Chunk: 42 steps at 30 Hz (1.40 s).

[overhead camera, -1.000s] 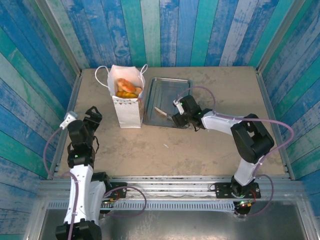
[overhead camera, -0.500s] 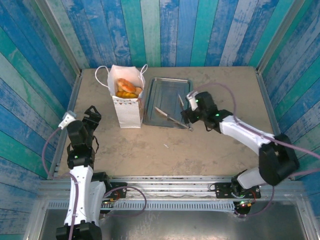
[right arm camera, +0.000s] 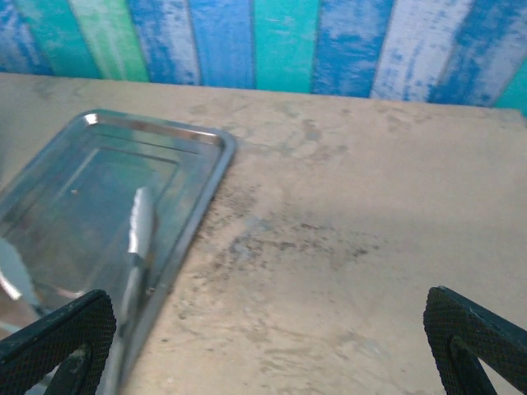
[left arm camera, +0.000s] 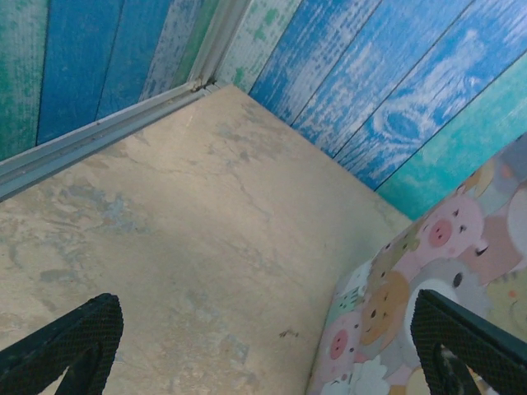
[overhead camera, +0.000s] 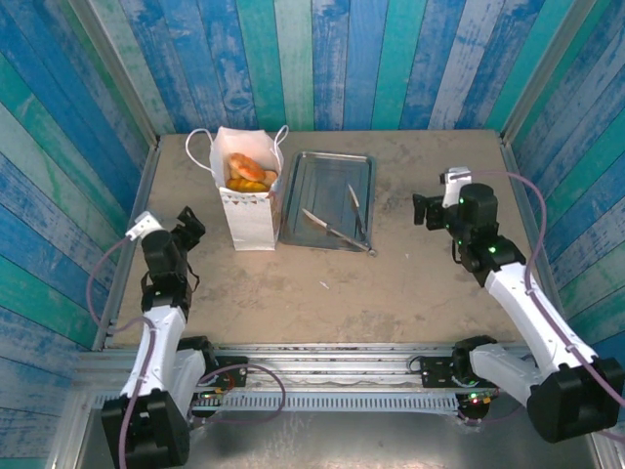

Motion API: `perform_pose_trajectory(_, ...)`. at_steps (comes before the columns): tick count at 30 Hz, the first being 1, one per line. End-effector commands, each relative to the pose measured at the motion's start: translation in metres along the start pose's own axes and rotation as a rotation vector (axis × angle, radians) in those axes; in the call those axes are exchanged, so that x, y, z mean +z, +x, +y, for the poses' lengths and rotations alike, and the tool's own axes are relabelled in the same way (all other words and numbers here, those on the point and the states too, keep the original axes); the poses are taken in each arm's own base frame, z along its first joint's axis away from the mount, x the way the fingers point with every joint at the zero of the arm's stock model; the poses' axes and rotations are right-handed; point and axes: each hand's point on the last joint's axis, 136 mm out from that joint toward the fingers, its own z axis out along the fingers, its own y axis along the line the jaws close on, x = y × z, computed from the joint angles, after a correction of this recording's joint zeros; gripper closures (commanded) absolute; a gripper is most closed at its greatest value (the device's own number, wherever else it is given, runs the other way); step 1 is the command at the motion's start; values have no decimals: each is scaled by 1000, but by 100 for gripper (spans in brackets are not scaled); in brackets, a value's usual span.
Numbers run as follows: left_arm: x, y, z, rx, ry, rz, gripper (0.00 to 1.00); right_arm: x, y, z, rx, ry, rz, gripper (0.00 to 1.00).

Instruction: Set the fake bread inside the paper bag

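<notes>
Bread: the fake bread [overhead camera: 248, 168] sits inside the paper bag [overhead camera: 249, 213]. I see its golden tops through the open mouth.
Bag: it stands upright on the worktop [overhead camera: 391, 283] with its mouth facing up. It is just beside the left edge of the tray [overhead camera: 327, 181].
Tray: I see the tongs [overhead camera: 337, 233] lying in it and no bread.
Left tool [left arm camera: 263, 344]: spread wide, holding nothing, well above the worktop.
Right tool [right arm camera: 268, 339]: spread wide, holding nothing, out past the right side of the tray.
Which way: the bag is ahead of my left tool and a bit to its right, quite near. From my right tool the bag is across the whole tray, well apart.
Nearer arm: the left one.
My guess: the bread job looks done. If I had to move the bag, I would use the left arm.
</notes>
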Motion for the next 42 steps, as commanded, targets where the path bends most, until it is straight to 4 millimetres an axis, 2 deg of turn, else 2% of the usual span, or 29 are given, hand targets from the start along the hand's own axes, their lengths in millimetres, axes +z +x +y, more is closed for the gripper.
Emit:
perform_pose_trajectory(1,7,-6,-9,103,14,-75,6,-4,11,-27,-3,104,-36,0)
perform_pose_trajectory(5,18,5,-8,165,7,-107,6,-4,28,-56,-42,233,-93,0)
perform_pose_trajectory(10,24,5,-4,273,-9,-151,6,7,51,-82,4,310,-86,0)
perform_pose_trajectory(16,31,12,-13,366,64,-183,6,33,80,-97,12,350,-88,0)
perform_pose_trajectory(19,35,21,-15,394,94,-177,6,46,87,-94,-19,328,-97,0)
perform_pose_trajectory(25,37,42,-19,410,179,-180,6,65,82,-86,-58,264,-80,0)
perform_pose_trajectory(32,53,57,-29,452,238,-123,6,59,82,-74,-88,201,-110,0)
perform_pose_trajectory(37,63,65,-35,493,225,-72,6,59,77,-65,-19,148,-163,0)
perform_pose_trajectory(42,63,66,-35,493,225,-71,6,73,87,-60,-23,117,-179,0)
